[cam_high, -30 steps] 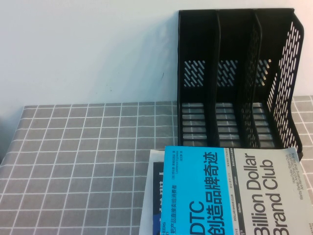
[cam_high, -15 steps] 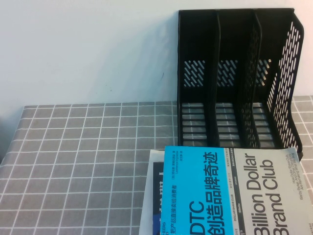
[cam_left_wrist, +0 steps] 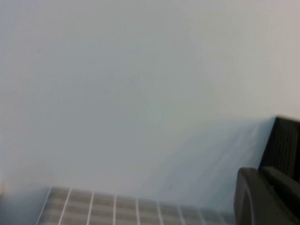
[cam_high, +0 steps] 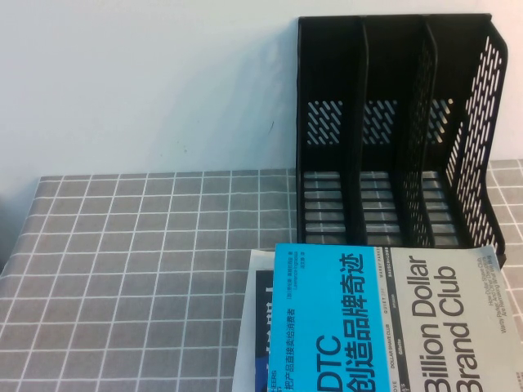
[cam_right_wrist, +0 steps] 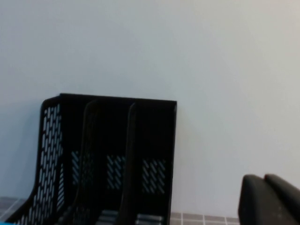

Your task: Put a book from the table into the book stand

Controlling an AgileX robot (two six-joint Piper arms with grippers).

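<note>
While the book [cam_high: 384, 322] is lying flat on the table [cam_high: 139, 245], just in front of the book stand [cam_high: 392, 131] with its 3 empty slots, pickup is seemingly not yet starting; next comes reaching and gripping. Neither gripper is showing from above; wrist views are catching only dark edges of the left gripper [cam_left_wrist: 265, 197] and right gripper [cam_right_wrist: 269, 199], both shut and holding nothing.

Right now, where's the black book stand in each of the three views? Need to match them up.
High view: book stand upper right, upright against the white wall, its front base just behind the book.
Left wrist view: only a black sliver at the right edge, beside the left gripper.
Right wrist view: lower left of centre, all three slots visible; right gripper at lower right.
Shared landmark: the white wall behind the stand.
</note>
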